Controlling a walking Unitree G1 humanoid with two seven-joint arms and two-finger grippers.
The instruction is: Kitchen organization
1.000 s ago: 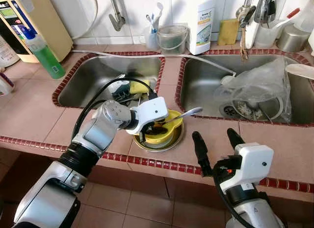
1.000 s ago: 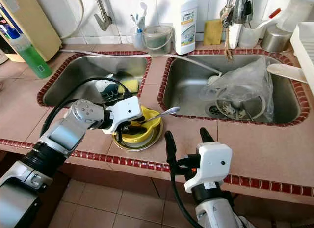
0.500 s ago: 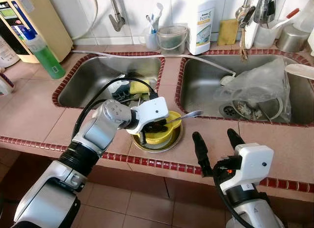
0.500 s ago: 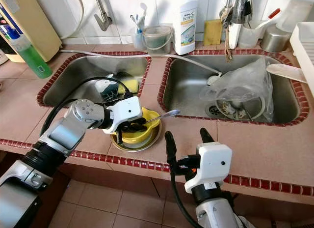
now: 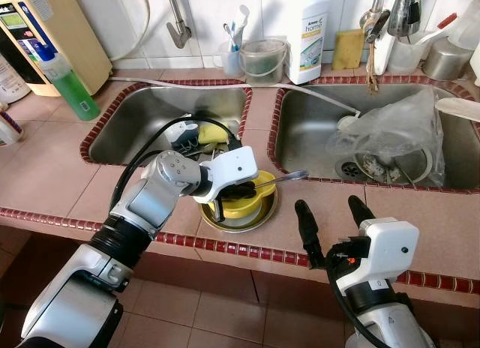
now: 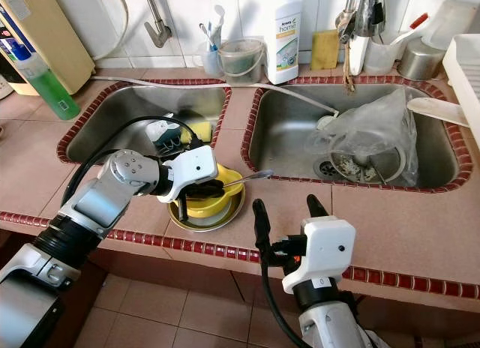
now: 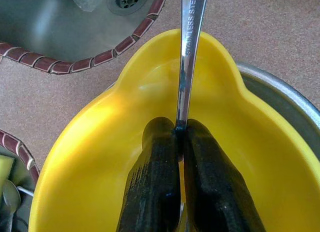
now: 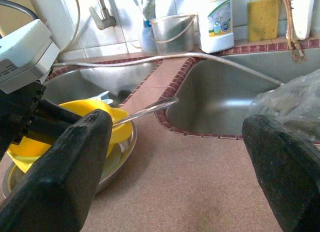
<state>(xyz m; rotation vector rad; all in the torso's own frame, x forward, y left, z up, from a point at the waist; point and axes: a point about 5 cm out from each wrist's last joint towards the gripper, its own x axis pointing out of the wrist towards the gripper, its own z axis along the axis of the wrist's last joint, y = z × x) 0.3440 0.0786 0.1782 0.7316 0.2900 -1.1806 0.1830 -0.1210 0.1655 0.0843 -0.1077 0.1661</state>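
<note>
Stainless spoon (image 5: 279,178) is clamped between the closed fingers of the left tool (image 7: 178,134), handle angled out over the yellow bowl (image 5: 241,204) toward the right sink. Bowl is nested in a steel dish (image 5: 264,215) on the surface, in front of the sinks.

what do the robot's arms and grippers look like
Both arms are silver metal with black ribbed joint sections and a white housing at the wrist. A black cable loops over the left arm, and another runs beside the right wrist. The left gripper and right gripper each have two long black fingers.
</note>
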